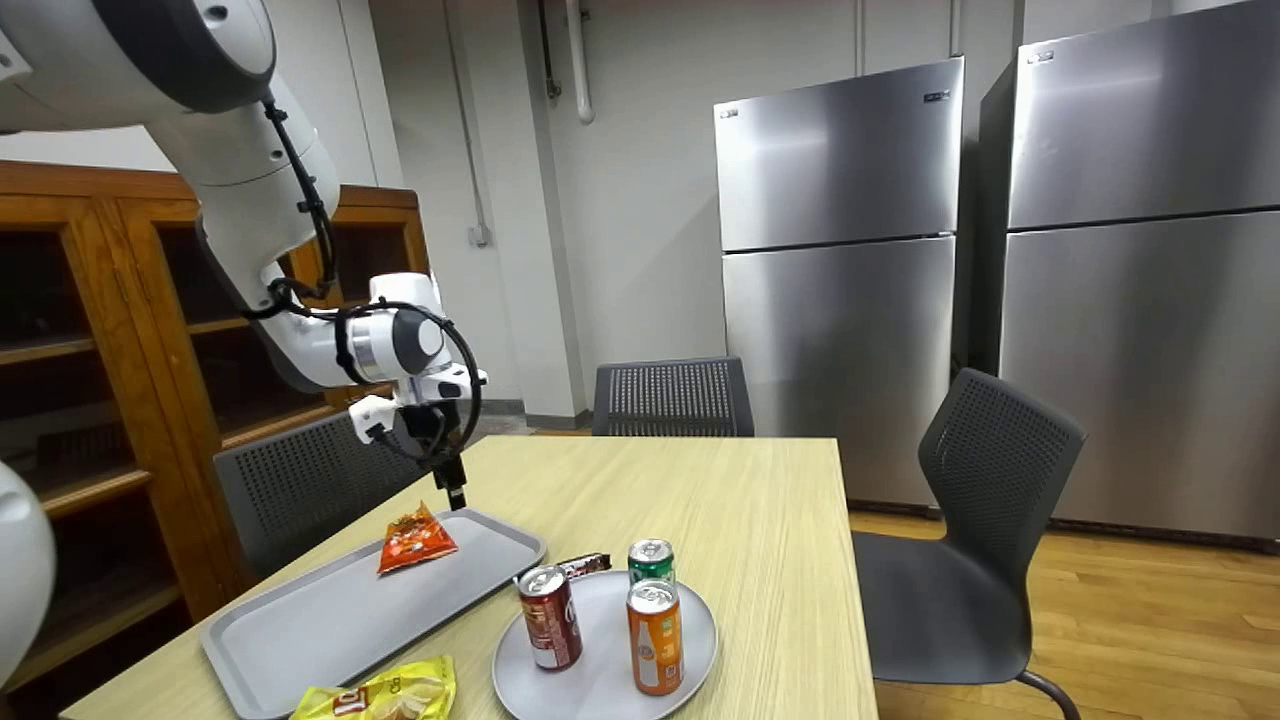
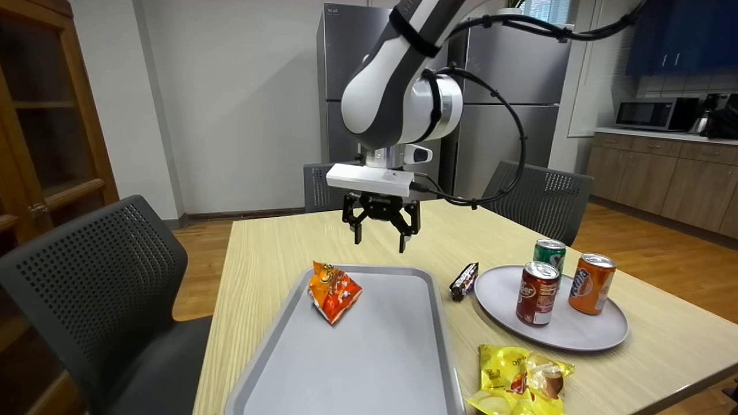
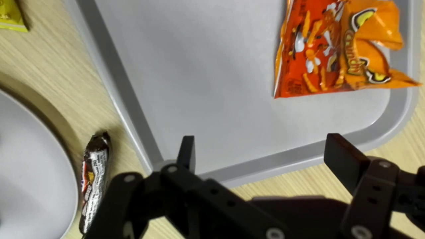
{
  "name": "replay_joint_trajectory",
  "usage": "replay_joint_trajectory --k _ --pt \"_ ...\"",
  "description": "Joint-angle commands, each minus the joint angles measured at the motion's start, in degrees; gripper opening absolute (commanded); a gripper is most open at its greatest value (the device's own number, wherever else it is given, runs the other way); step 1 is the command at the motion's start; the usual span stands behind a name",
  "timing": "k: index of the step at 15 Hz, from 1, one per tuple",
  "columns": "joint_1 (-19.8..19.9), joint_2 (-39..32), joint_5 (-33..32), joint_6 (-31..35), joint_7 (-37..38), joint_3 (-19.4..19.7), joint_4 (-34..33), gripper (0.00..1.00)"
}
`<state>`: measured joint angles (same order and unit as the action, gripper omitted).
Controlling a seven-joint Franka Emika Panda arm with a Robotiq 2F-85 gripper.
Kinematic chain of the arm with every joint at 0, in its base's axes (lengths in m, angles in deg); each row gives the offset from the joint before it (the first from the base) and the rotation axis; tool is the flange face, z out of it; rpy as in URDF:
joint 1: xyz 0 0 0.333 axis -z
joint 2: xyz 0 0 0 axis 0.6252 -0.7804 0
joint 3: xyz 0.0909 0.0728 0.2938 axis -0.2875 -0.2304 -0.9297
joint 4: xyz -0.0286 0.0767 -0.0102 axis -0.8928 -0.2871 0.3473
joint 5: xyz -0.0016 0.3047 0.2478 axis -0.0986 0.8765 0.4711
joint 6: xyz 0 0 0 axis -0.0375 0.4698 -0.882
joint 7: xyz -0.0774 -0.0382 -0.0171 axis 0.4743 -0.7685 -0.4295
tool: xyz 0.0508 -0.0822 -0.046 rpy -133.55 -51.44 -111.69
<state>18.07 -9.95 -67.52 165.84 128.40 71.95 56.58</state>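
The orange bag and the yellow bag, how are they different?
The orange bag is orange and red; the yellow bag is mostly yellow. The orange bag lies on the tray, but the yellow bag lies on the table beside the tray. Both are shiny, crinkly bags, and neither is gripped.

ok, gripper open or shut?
Open: the gripper has its fingers spread wide apart in the wrist view, with nothing held between them.

Snack bag [image 2: 334,293] on tray [image 2: 369,351]; cans [image 2: 538,294] on plate [image 2: 499,293]; bar [image 2: 463,281] between
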Motion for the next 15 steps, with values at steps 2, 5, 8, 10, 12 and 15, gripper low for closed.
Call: replay_joint_trajectory --k 2,5,8,10,12,15 --pt "-0.61 0.49 0.76 0.49 -0.35 -3.26 -0.62 1.0" --pt "-0.78 0.15 1.1 0.73 -1.1 -4.98 -1.08 1.0" --pt "-0.81 -0.76 1.21 0.39 -1.62 -5.99 -1.94 1.0" --pt "-0.75 -1.62 1.36 0.25 -1.87 -6.37 -2.69 1.0" --pt "-0.78 -2.6 1.33 0.03 -1.95 -6.42 -3.56 1.0" --pt "-1.1 -4.34 0.95 -0.27 -1.83 -6.06 -5.22 1.0"
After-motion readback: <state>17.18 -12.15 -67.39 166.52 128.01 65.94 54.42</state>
